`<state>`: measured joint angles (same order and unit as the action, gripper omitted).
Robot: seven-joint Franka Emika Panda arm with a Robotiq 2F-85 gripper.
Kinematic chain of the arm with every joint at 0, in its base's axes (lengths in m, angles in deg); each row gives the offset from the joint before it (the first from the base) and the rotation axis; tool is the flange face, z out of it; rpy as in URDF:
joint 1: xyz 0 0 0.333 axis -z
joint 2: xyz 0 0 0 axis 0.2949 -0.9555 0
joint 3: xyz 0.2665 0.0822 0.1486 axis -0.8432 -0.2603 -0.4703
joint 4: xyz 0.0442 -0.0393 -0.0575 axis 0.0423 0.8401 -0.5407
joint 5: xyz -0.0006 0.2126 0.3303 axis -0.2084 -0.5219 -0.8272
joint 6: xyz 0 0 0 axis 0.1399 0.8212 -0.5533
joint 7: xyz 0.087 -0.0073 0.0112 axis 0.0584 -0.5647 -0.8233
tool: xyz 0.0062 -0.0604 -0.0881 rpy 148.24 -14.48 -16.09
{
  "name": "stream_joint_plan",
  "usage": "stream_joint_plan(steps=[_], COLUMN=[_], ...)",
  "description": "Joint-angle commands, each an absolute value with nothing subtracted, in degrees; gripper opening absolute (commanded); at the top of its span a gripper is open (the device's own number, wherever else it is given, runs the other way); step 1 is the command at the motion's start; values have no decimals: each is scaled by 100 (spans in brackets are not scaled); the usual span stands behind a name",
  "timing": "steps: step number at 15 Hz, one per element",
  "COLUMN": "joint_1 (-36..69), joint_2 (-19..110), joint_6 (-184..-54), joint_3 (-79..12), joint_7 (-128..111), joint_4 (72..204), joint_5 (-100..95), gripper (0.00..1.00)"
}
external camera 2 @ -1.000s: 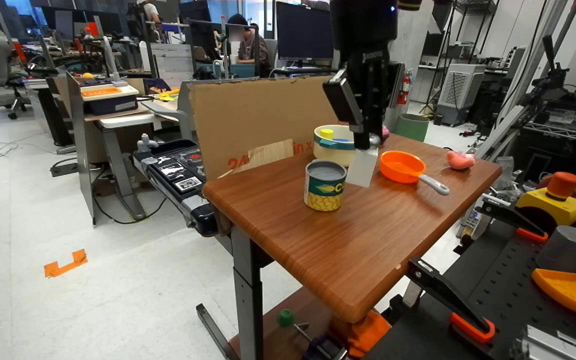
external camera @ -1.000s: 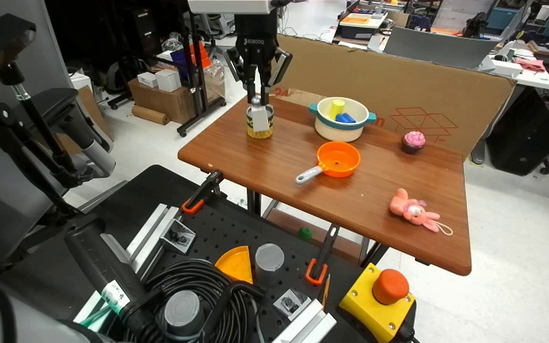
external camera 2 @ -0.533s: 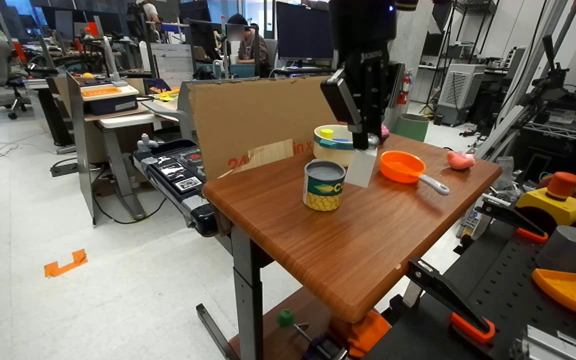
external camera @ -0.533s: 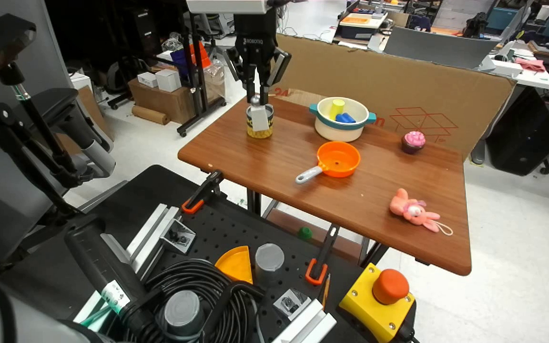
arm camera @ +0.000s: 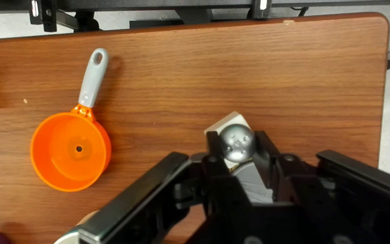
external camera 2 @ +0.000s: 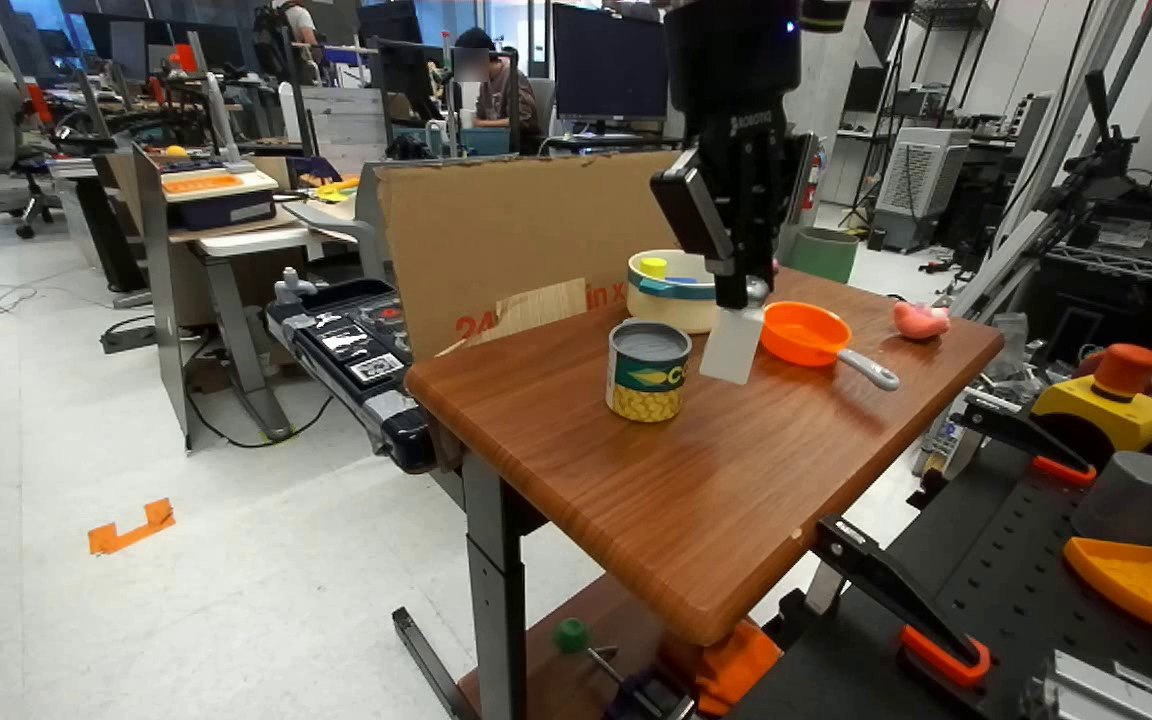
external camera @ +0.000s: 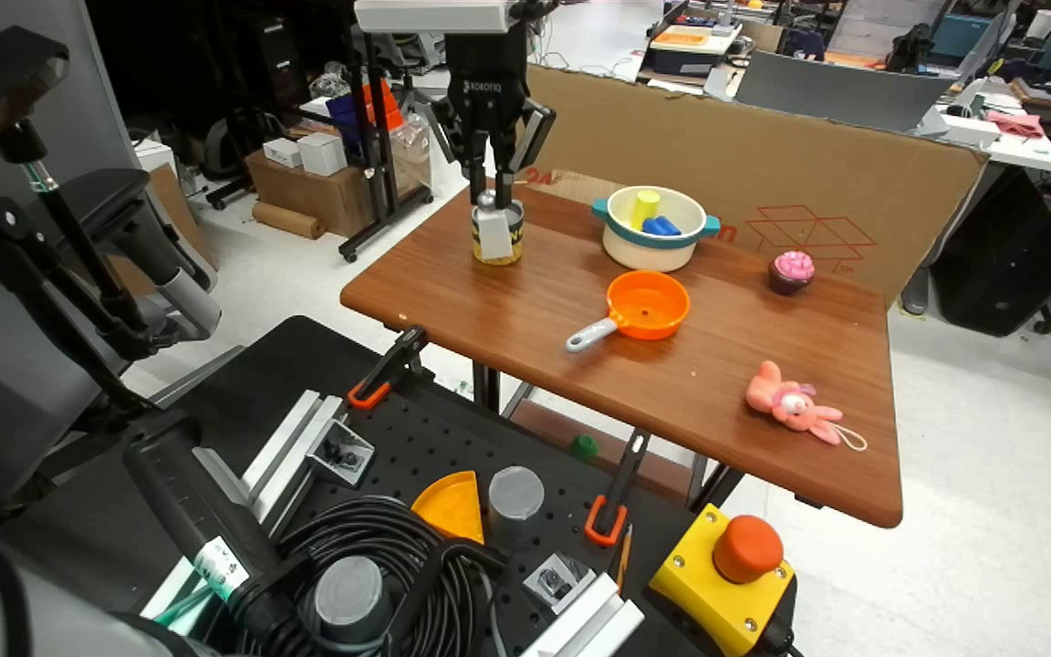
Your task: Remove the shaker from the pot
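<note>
Wrist view: well outside the orange pot, the shaker is pinched by the jaws, with just putting down likely left.

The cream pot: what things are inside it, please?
In both exterior views, a yellow cylinder and a blue thing show inside the cream pot. Whatever may lie underneath them is covered. The wrist view shows neither of them.

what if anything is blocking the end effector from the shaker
Nothing visible: in the wrist view, the end effector holds the shaker by its silver top. The can stands nearby, not between them.
</note>
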<state>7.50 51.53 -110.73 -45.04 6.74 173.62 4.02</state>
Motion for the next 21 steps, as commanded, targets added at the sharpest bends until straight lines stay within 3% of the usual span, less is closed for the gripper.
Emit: stream_joint_plan(steps=[1,21], joint_1=[733,865], joint_2=[5236,5218], joint_6=[-10905,-9979], joint_3=[-4435,-4160], joint_7=[548,178], joint_4=[17405,17257], joint_5=[487,995], gripper=[7,7])
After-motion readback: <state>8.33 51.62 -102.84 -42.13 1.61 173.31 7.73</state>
